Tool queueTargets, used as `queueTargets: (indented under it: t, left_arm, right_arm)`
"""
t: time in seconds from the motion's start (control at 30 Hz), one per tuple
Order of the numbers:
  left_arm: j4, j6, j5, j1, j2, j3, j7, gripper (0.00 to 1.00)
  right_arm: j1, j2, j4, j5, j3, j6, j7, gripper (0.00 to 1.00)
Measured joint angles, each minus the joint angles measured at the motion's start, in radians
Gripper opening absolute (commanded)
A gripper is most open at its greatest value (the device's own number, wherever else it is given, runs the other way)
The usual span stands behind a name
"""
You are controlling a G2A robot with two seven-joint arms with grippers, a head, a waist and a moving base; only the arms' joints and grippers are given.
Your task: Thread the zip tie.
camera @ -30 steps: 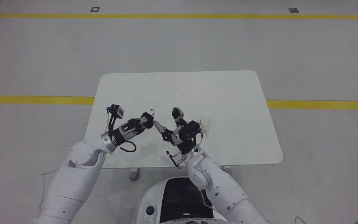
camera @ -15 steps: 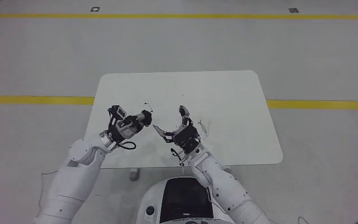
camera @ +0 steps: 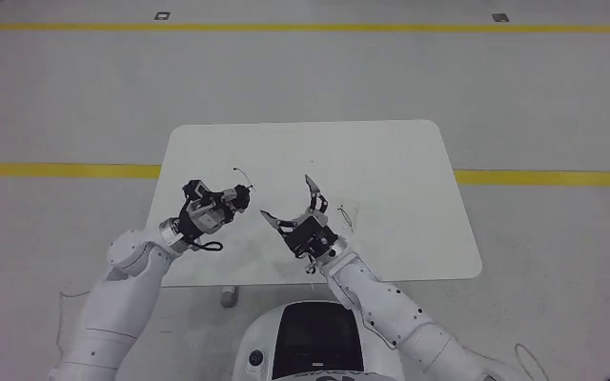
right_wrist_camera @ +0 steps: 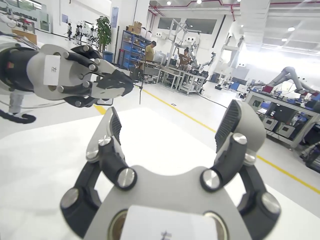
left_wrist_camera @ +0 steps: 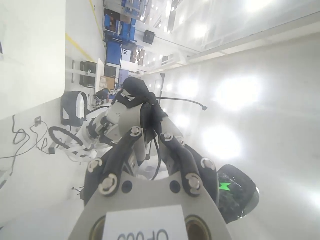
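My left gripper (camera: pixel 235 197) hangs above the left part of the white table (camera: pixel 381 152), shut on a thin black zip tie (camera: pixel 243 175). In the left wrist view the zip tie (left_wrist_camera: pixel 180 99) sticks out sideways from the closed fingertips (left_wrist_camera: pixel 150 101), its small head at the free end. My right gripper (camera: pixel 286 198) is a short way to the right of it, open, with nothing between its ribbed pads (right_wrist_camera: pixel 116 126). In the right wrist view the left gripper (right_wrist_camera: pixel 117 83) holds the zip tie (right_wrist_camera: pixel 140 93) with its long part pointing up, ahead of my open right gripper (right_wrist_camera: pixel 172 123).
A second thin dark piece (camera: pixel 346 217), curved like a loose tie, lies on the table just right of my right gripper. The table's far half and right side are bare. Yellow floor lines run behind the table.
The two grippers were close together a second ago. My right gripper has opened, and my left gripper has moved left with the zip tie.
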Motion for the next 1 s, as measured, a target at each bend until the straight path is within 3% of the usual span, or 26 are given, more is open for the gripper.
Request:
queueTargets:
  t: [0.1,0.27,0.43,0.77,0.93,0.97,1.0]
  left_arm:
    - [0.011,0.034,-0.035,-0.003,-0.001,-0.002,0.023,0.00]
    - [0.030,0.160,-0.212,-0.009,-0.002,-0.029,-0.020,0.00]
    - [0.062,0.299,-0.351,-0.029,-0.005,-0.024,-0.032,0.00]
    - [0.053,0.303,-0.356,-0.029,-0.007,-0.013,-0.010,0.00]
    - [0.071,0.307,-0.476,-0.029,-0.001,0.031,-0.004,0.00]
    - [0.075,0.307,-0.501,-0.032,0.003,0.045,-0.002,0.00]
    - [0.077,0.306,-0.520,-0.034,0.007,0.056,-0.001,0.00]
  right_arm:
    - [0.010,0.005,0.007,0.000,-0.013,0.006,0.010,1.00]
    - [0.044,0.014,0.032,0.000,-0.051,0.039,0.016,1.00]
    - [0.087,0.020,0.063,0.000,-0.103,0.069,0.025,1.00]
    - [0.082,0.020,0.049,0.000,-0.096,0.065,0.028,1.00]
    - [0.085,0.015,0.054,0.000,-0.088,0.062,0.010,1.00]
    - [0.087,0.012,0.057,0.000,-0.086,0.060,0.005,0.78]
    - [0.088,0.010,0.059,0.000,-0.085,0.059,0.003,0.69]
